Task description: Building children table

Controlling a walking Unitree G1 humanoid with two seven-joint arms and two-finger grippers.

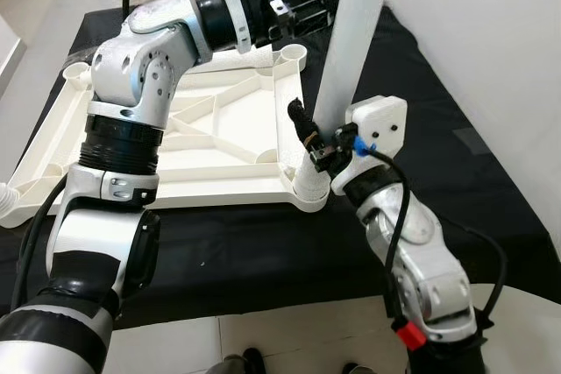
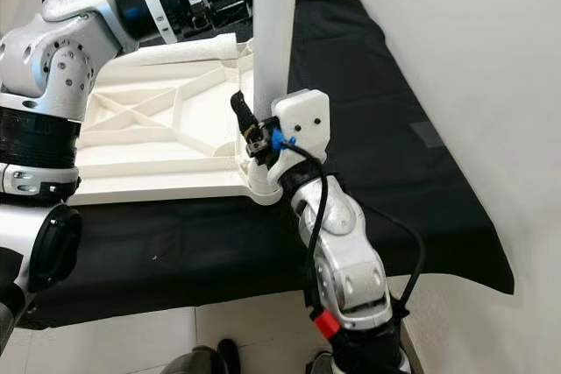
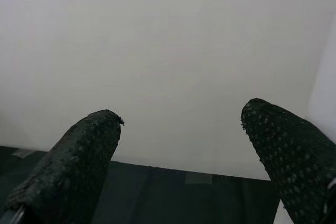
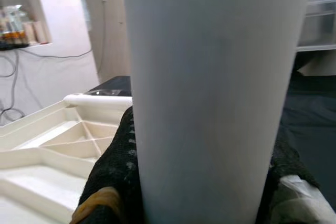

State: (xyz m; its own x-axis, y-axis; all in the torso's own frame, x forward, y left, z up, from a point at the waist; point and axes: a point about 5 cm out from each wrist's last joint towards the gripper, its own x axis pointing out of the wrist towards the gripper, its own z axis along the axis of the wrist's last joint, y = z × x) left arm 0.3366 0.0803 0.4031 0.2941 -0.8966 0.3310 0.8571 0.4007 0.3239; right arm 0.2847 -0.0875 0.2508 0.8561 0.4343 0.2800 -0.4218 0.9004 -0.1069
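Right gripper (image 1: 317,148) clamps the white table leg (image 1: 351,41) near its lower end.

White table top (image 1: 202,133) lies upside down (its ribs face up) on a black cloth (image 1: 263,251), and the leg stands upright in the corner socket (image 1: 308,190) closest to the robot's right side. Left gripper (image 3: 178,145) is raised over the far edge of the table top, its two black fingers (image 3: 73,166) spread apart with nothing between them, beside the upper part of the leg.
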